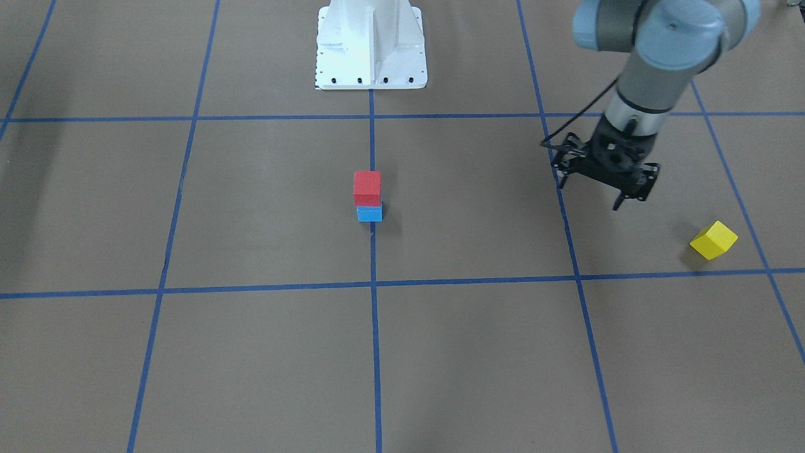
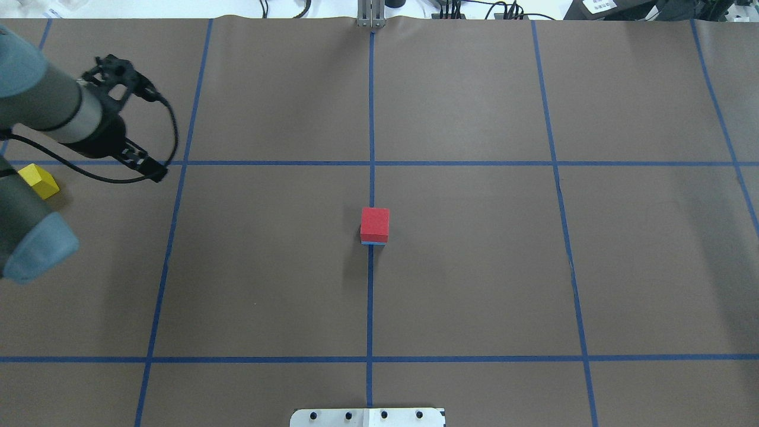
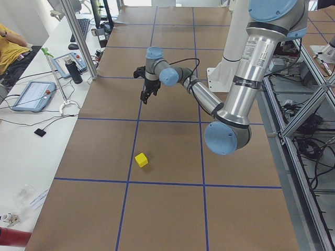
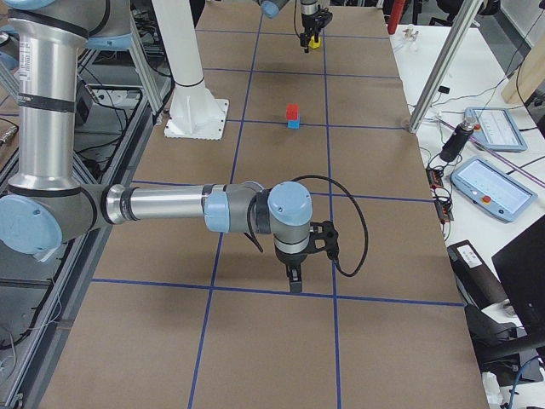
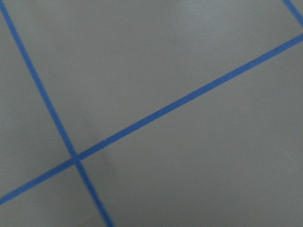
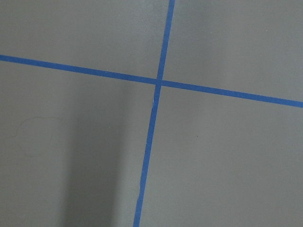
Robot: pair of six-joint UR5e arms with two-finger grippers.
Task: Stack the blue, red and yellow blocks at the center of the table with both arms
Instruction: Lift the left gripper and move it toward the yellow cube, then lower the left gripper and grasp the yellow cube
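Yellow block (image 1: 714, 240) lies on the surface (image 1: 478, 352) near left gripper (image 1: 591, 194), jaws released, empty. Red (image 1: 367, 187) sits on blue (image 1: 369, 214), centre. Right gripper (image 4: 292, 279): empty; jaws open or shut, cannot tell. Square the left jaws to the skewed faces before descending.

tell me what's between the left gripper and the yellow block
Nothing: in the front-facing view, only bare brown table separates the left gripper from the yellow block.

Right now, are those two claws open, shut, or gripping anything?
Left gripper: open, holding nothing.
Right gripper: open or shut, cannot tell from this side view; holding nothing.
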